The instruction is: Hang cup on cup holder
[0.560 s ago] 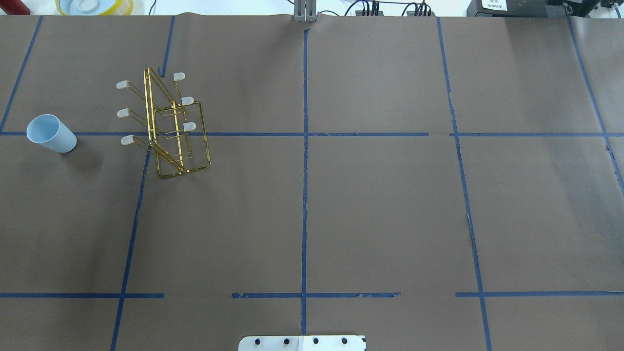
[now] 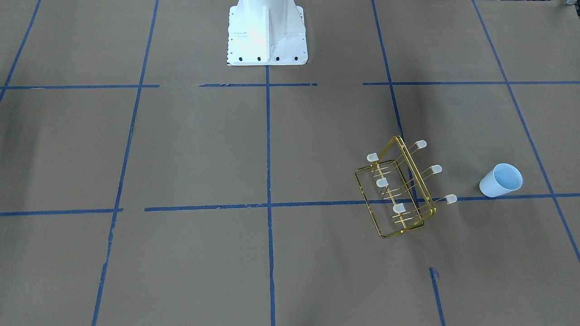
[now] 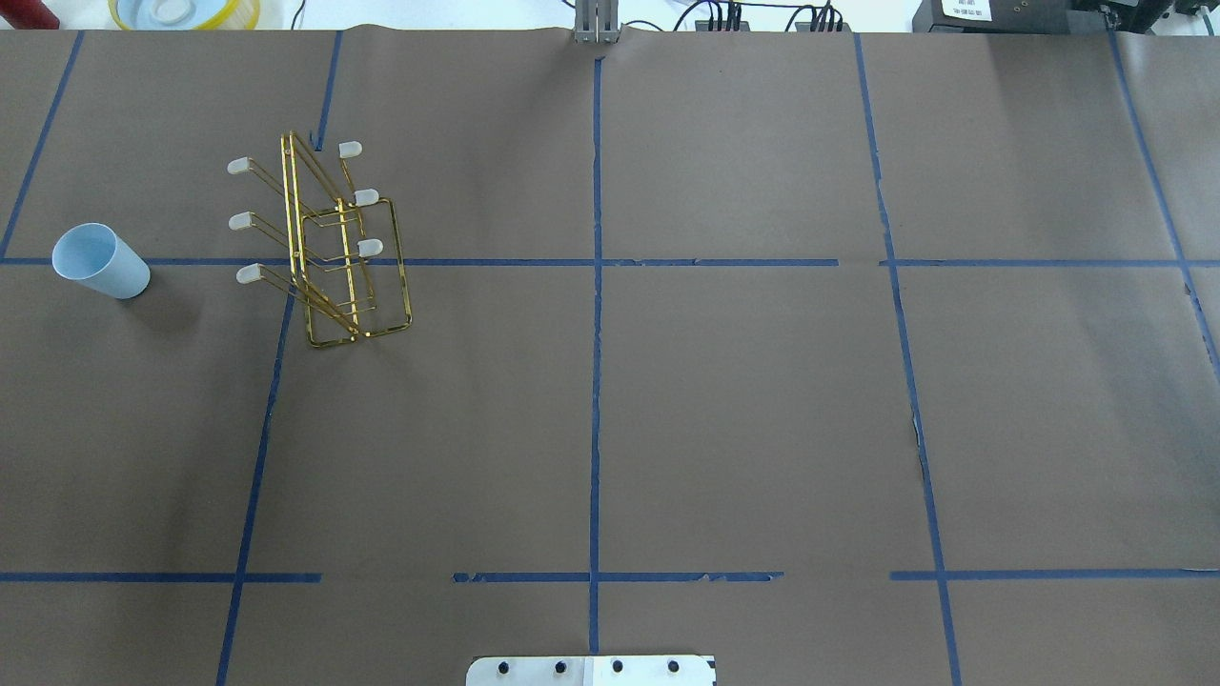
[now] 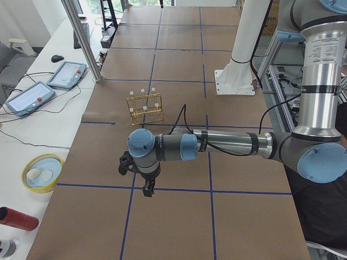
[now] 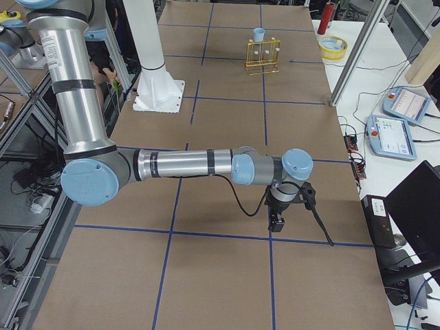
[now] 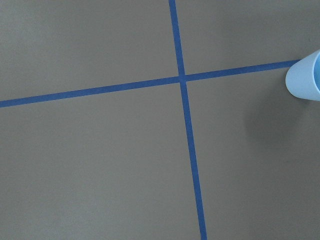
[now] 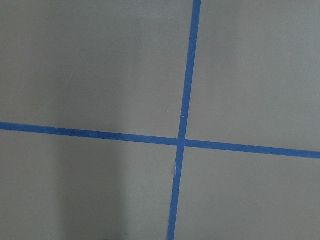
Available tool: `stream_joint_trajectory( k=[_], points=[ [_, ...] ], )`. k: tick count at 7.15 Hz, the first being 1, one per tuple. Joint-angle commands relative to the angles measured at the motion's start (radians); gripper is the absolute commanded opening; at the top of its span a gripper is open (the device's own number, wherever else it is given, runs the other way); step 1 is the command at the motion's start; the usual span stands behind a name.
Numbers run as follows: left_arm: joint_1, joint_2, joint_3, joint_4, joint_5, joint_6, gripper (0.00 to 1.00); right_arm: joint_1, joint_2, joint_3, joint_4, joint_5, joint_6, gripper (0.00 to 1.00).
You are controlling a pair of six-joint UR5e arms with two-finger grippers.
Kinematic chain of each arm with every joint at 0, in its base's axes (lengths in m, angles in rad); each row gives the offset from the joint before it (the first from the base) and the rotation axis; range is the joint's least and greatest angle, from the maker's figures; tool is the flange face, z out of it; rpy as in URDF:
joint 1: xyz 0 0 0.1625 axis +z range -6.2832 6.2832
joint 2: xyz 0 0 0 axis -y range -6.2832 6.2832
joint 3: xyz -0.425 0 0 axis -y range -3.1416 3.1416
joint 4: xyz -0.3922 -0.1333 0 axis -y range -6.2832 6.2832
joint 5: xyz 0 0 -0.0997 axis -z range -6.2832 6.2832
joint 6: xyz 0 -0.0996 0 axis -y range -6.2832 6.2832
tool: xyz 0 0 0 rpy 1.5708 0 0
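No writing can be read with certainty. The white label (image 3: 972, 9) on the black box (image 3: 1039, 19) is blurred (the small print (image 4: 316, 51) on the left arm (image 4: 317, 92) also is too fine).

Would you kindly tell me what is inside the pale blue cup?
Nothing visible: the upright cup shows only its plain pale interior. Its own wall covers part of the inside near the bottom.
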State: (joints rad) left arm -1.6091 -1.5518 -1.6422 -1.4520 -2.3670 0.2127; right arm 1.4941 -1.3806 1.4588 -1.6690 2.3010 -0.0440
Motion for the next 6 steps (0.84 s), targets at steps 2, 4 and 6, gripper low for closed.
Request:
stream_joint_trajectory(
  k=[2,4,6],
  points=[
    [0.000,-0.002,0.002,-0.001,0.000,-0.003,1.00,0.000,0.000,0.000,0.000,0.000,0.001,1.00],
    [0.000,-0.005,-0.007,-0.001,-0.001,-0.001,1.00,0.000,0.000,0.000,0.000,0.000,0.000,1.00],
    [0.002,-0.007,-0.007,-0.033,-0.001,-0.001,1.00,0.000,0.000,0.000,0.000,0.000,0.000,1.00]
  ],
)
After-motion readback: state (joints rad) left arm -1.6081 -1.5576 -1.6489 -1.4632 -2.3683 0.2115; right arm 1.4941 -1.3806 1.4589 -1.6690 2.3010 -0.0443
